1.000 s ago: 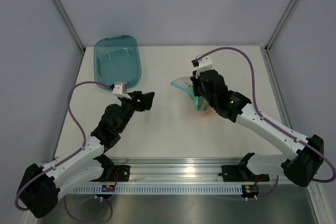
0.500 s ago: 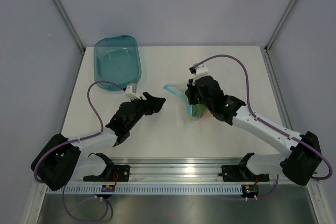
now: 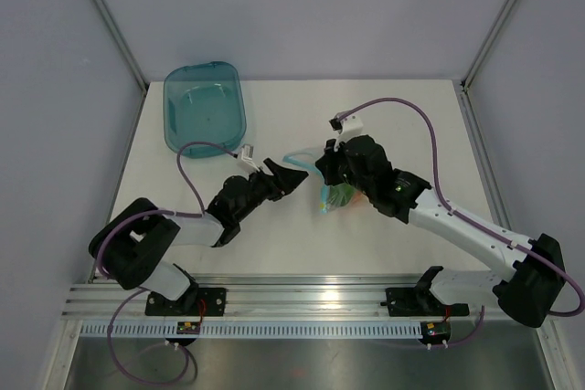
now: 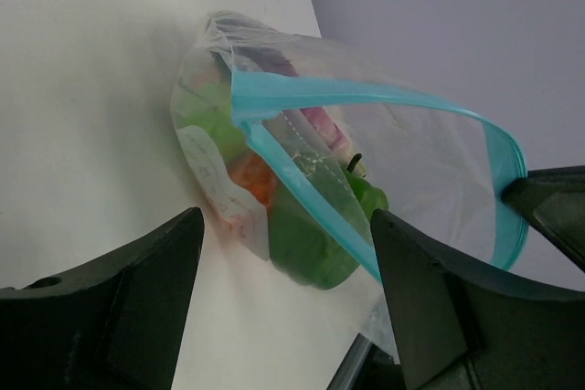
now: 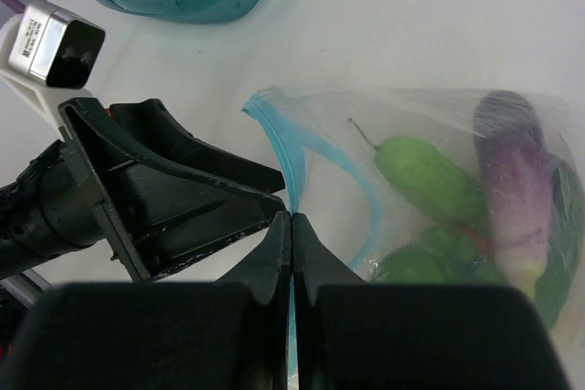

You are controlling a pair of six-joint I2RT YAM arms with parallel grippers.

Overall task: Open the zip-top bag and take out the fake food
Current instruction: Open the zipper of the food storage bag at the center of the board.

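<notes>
opening the bag mouth is the step in hand; no piece is out yet.

teal tub, far left: translucent hard plastic, shallow, smooth, rounded corners.

left hand, right of the tub and nearer the arm bases: fingers spread apart, holding nothing, poised either side of the bag's mouth.

zip-top bag, further right of the tub and well apart from it, resting on the white worktop: thin clear film, crinkled, glossy. the light blue zip strip is parted into a loop, its two lips separated.

fake food, all inside the bag: smooth moulded plastic. a green pod, a purple eggplant, a bulbous green pepper, something orange.

right hand, farthest right of the tub: fingers together, pinched on one lip of the strip.

judgement: next, the left hand should close on the free lip and draw it away from the right hand. the film looks limp and slippery, so the stiffer strip is the better hold.
</notes>
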